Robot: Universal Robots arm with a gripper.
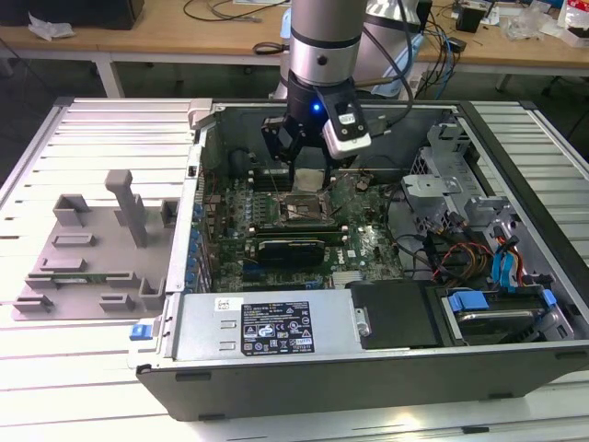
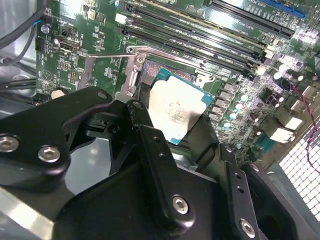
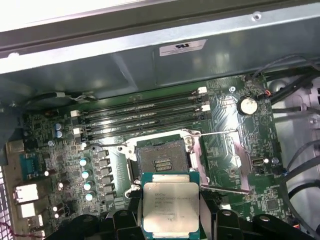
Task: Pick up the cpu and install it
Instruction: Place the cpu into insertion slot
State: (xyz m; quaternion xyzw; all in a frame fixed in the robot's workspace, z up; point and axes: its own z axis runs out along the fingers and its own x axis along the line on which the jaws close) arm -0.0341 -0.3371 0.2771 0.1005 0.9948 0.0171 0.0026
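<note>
**On the white table, a chip gripped above its open socket**

On the exterior view's left, we see a grey tray [image 1: 97,253] with upright posts lying on the slatted table [image 1: 101,129], just beside the opened computer case [image 1: 368,378].

Toward the middle, the arm [image 1: 324,41] reaches down into the case, and its claw [image 1: 304,166] hangs over the green board [image 1: 368,244], right above the socket [image 1: 304,210].

In both wrist views we find the claw [image 3: 170,215] [image 2: 172,125] closed on the chip [image 3: 170,207] [image 2: 175,110]. Black fingers [image 2: 150,150] press against two opposite edges, and the silver top faces the first wrist camera. The chip sits level between them and is not seated.

In the first wrist view the socket [image 3: 161,161] lies open, its pin bed bare, just past the chip's far edge. The long memory slots [image 3: 145,117] run beyond the socket.

On the exterior view's right, inside the case, we see drive bays [image 1: 502,308] with blue tabs and loose cables, well apart from the claw.
</note>
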